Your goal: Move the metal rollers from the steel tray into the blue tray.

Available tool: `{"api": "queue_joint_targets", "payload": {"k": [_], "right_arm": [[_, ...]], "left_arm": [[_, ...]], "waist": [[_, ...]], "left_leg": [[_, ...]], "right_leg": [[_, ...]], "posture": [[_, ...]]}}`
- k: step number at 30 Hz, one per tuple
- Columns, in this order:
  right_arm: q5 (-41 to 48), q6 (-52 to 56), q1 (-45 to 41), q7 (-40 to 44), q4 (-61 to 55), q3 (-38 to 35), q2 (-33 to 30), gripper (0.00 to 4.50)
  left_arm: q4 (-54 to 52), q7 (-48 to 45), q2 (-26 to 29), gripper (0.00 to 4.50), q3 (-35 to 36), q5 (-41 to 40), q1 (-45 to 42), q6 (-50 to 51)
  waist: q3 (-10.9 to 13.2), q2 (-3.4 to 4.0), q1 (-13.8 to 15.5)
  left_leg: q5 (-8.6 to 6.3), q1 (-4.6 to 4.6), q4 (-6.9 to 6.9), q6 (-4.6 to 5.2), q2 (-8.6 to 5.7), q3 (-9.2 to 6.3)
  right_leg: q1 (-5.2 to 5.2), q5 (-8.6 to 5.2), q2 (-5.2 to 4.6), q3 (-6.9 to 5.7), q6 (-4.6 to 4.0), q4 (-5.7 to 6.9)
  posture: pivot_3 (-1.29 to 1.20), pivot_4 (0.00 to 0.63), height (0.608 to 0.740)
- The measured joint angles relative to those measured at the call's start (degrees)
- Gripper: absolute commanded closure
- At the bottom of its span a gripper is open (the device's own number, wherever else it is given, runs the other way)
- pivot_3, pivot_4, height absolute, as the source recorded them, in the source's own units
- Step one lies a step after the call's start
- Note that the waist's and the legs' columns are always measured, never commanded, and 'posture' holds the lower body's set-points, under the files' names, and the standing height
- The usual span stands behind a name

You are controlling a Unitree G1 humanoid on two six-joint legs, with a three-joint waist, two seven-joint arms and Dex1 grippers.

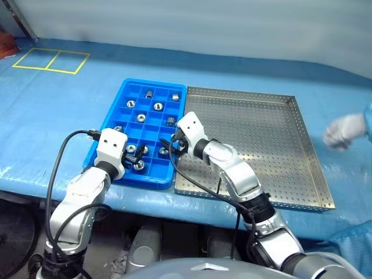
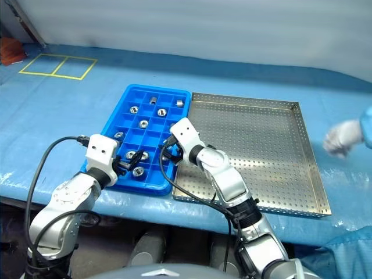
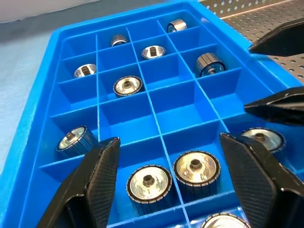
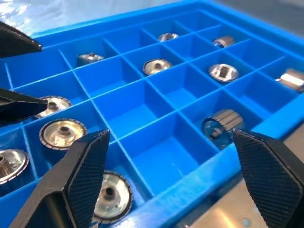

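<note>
Both grippers hover over the near end of the blue tray [image 1: 116, 113], fingers spread and empty — the left gripper [image 1: 135, 156] just left of the right gripper [image 1: 172, 145]. The metal rollers [image 3: 148, 182] sit singly in compartments beneath and beyond them. The steel tray [image 1: 302, 151] lies to the right gripper's right, touching the blue one.

blue sheet [image 1: 70, 104] covers my whole work surface, slightly wrinkled and glossy near the front edge. yellow tape rectangle [image 1: 51, 60], split in two boxes, sits at the far left. pale wall [image 1: 203, 23] runs behind the table. dark floor [image 1: 17, 226] under the front edge. gloved hand [image 1: 344, 131] of a person at right.
</note>
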Motion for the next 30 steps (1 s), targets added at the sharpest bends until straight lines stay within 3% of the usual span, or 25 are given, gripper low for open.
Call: {"api": "queue_joint_targets", "payload": {"k": [13, 30], "right_arm": [[-9.1, 6.5, 11.2, -10.2, -4.7, -5.6, -10.6, 0.15], [-10.3, 9.1, 13.6, -12.3, -7.3, -6.8, -9.7, 0.15]], "left_arm": [[4.3, 5.3, -1.9, 0.86, 2.7, 2.7, -3.6, -0.3], [8.0, 5.3, -2.2, 0.86, 2.1, 4.0, -6.0, -0.4]], "waist": [[0.0, -0.02, -0.2], [0.0, -0.04, -1.9]], "left_leg": [[0.00, -0.02, 0.02, 0.00, -0.03, 0.04], [0.00, -0.02, 0.10, 0.00, -0.03, 0.04]], "right_leg": [[0.01, 0.00, -0.05, 0.01, 0.00, -0.04], [0.05, 0.01, -0.06, 0.01, 0.03, -0.03]], "posture": [[0.26, 0.150, 0.740], [0.22, 0.150, 0.740]]}}
